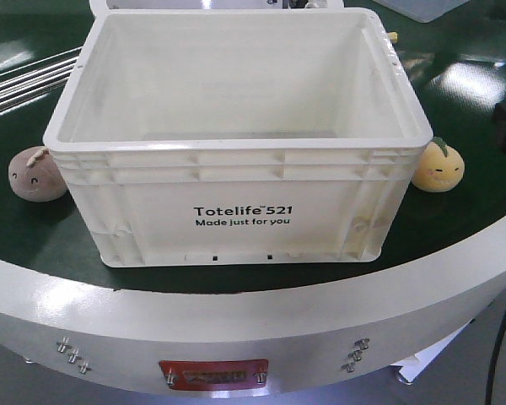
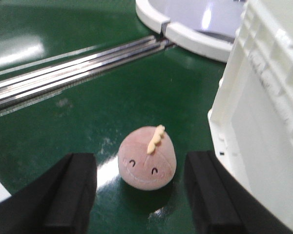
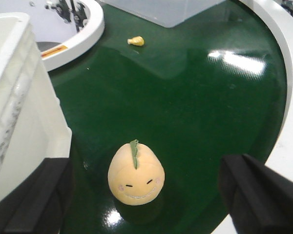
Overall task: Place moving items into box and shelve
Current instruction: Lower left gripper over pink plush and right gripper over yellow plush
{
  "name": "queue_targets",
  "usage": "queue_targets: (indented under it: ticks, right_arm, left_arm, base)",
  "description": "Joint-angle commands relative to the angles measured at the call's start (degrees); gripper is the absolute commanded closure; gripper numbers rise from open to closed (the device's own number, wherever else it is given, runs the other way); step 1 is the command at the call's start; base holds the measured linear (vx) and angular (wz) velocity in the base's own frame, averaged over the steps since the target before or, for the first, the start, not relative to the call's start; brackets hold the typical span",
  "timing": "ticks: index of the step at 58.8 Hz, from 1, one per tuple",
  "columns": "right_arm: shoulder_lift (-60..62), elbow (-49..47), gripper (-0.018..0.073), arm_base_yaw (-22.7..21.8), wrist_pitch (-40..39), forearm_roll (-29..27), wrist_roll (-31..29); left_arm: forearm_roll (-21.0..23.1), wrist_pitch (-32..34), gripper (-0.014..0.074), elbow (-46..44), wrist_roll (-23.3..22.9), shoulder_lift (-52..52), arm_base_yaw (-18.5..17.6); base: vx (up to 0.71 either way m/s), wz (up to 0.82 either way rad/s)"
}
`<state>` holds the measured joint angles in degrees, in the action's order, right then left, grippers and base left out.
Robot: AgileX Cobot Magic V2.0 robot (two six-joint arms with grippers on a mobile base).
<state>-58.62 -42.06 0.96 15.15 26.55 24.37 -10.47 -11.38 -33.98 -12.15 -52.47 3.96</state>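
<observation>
Left wrist-mounted view: your left tool (image 2: 140, 195) is spread wide and holds nothing. Its black fingers (image 2: 73, 192) flank the pinkish-brown plush ball (image 2: 146, 161) without touching it. That ball sits on the green counter (image 2: 63, 126) just beside the side wall of the cream-white box (image 2: 263, 122), with its stitched smile facing you and a pale tuft on top. Your right tool (image 3: 145, 209) is just as wide apart and bare. The yellow-orange plush ball (image 3: 136, 173) with its green leaf rests between its pads, clear of both and near the box's other side. From the front you see the box standing upright between the two balls, its black "Totelife 521" print toward you. Farther back, metal rails (image 2: 78, 73) cross the glossy counter, and a small yellow object (image 3: 136, 41) lies well apart.
</observation>
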Motion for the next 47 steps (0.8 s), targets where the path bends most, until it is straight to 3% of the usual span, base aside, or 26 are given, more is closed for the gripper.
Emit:
queue_targets:
  ticks: [1,8,30,47]
  right_arm:
    - [-1.98,-5.33,-0.0053,-0.29,-0.46,-0.17,0.06]
    - [-6.26,-8.11,-0.0030,-0.29,2.42,-1.44,-0.85]
    - [-14.93,-8.70,-0.0025,-0.29,1.40,-1.58,-1.59]
    - [-20.11,-8.70,-0.0025,-0.29,-0.12,-1.58,-1.59]
  left_arm:
    - [0.20,4.72,0.0107,-2.11,-0.65,-1.58,-0.21]
    - [0.20,4.94,0.0125,-2.92,-0.65,-4.37,-0.21]
    - [0.02,0.27,0.0132,-13.79,-0.48,-14.86,-0.21]
    - [-0.02,-0.03,0.0132,-14.07,-0.48,-19.85,-0.21]
  base:
    - [0.00,0.00]
    - [0.00,0.00]
    - [0.00,0.00]
    - [0.00,0.00]
